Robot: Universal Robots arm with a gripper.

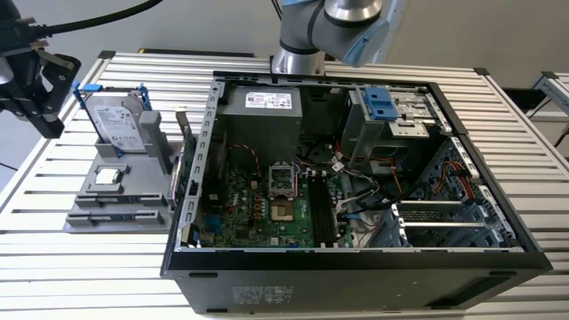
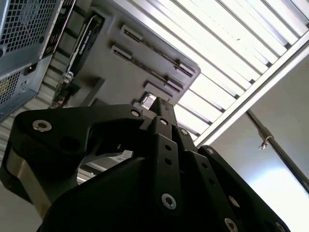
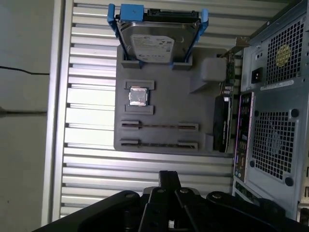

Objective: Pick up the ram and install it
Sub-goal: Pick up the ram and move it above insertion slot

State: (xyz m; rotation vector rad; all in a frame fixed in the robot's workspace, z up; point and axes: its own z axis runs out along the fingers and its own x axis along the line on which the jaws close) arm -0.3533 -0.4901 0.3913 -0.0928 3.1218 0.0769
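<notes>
Dark and thin, the ram (image 3: 159, 126) shows to us edge-on, a long strip seated in a slot of the grey holder (image 3: 183, 101), near the processor chip (image 3: 138, 95). A second slot just beyond it, away from the chip, holds a similar strip, and we cannot tell the two apart from here. We judge the ram light, stiff and brittle, likely to crack if bent, so we would take it across its flat faces near mid-length, clear of the contact edge. The holder lies on the slatted table (image 1: 80, 267), at the exterior view's left of the open computer case (image 1: 356, 263), with the hard drive (image 1: 116, 120) standing at its far end. The gripper (image 1: 49, 130) hangs by that far end, well apart from the ram. In both wrist views its jaws look closed on nothing.
</notes>
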